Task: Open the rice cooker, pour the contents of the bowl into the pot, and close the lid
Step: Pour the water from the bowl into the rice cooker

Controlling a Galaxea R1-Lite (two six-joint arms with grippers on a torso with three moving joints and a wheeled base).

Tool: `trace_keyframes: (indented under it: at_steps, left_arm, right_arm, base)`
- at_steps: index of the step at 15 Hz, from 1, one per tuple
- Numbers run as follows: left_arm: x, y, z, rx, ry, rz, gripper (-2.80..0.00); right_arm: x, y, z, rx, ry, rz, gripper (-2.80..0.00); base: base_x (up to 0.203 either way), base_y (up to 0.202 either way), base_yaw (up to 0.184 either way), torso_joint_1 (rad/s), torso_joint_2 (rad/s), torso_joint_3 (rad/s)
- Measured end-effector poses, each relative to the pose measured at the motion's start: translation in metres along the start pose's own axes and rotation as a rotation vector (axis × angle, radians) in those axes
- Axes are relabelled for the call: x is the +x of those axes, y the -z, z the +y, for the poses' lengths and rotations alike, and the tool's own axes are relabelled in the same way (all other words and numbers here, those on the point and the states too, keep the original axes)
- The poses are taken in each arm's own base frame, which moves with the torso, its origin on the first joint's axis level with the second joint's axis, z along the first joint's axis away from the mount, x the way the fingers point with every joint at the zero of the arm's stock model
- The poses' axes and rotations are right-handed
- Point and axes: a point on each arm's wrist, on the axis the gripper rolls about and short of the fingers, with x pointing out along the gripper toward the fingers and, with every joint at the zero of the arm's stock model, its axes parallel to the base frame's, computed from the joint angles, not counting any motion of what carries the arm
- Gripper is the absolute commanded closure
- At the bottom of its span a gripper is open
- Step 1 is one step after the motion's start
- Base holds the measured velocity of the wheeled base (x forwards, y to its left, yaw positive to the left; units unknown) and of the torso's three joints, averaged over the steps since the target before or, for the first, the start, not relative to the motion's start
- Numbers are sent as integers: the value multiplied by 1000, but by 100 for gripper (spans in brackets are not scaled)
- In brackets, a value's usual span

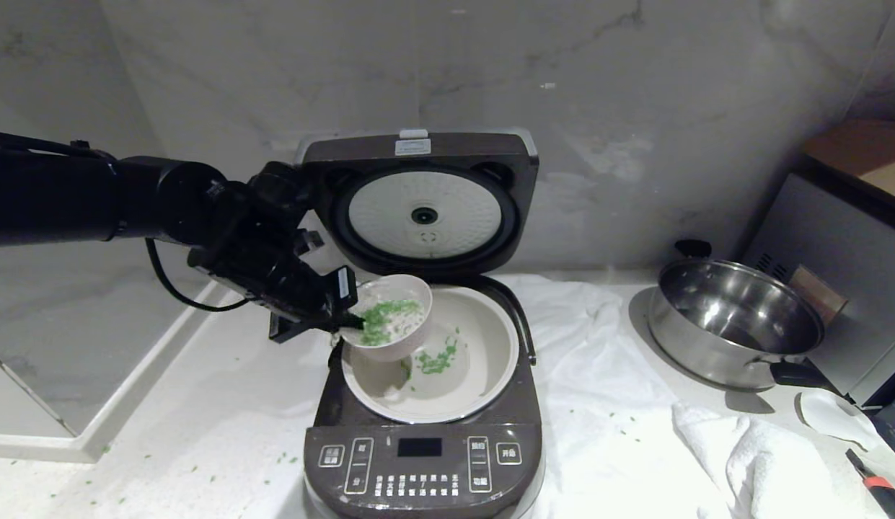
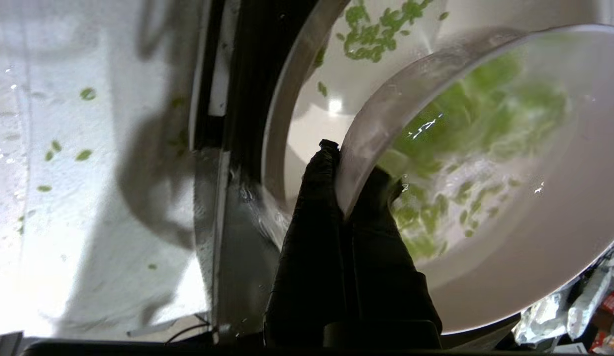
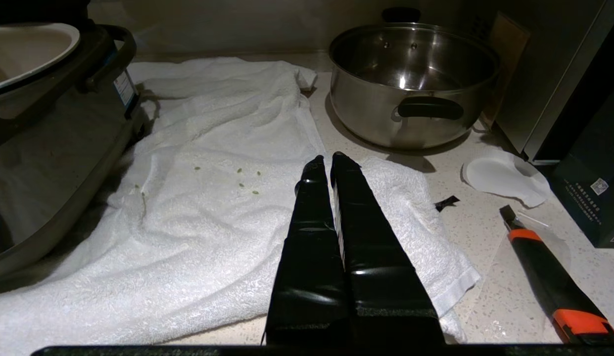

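Tilted bowl [image 1: 389, 317] spills green contents [image 1: 386, 318] into the pot [image 1: 483, 360].

Setting. A pale speckled stone worktop [image 1: 166, 404] runs beneath a back wall [image 1: 635, 108] of light marble-look slabs with faint grey veining; a second slab [image 1: 50, 331] meets it at the left corner, edged by a raised white border. A crumpled white towel [image 3: 222, 207] covers the middle of the worktop, with a second folded towel [image 1: 764, 461] lying toward the right front. A stainless steel pan [image 1: 735, 321] with black handles stands on bare stone at the right, next to a grey box appliance [image 1: 829, 259]. A small white cloth [image 3: 504, 175] and an orange-and-black utility knife [image 3: 554, 282] lie near the appliance. Light falls from above, giving bright reflections on the steel and soft shadows on the towels.
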Motion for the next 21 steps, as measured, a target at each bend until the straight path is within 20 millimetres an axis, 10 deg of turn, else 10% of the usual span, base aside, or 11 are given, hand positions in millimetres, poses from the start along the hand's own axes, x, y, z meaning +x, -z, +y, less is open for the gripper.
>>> trace_keyframes:
  at_steps: [21]
  left_arm:
    - [54, 16, -14, 116, 58, -201, 0]
  right_arm:
    - [0, 0, 0, 0, 0, 0, 0]
  base:
    - [0, 0, 0, 0, 0, 0]
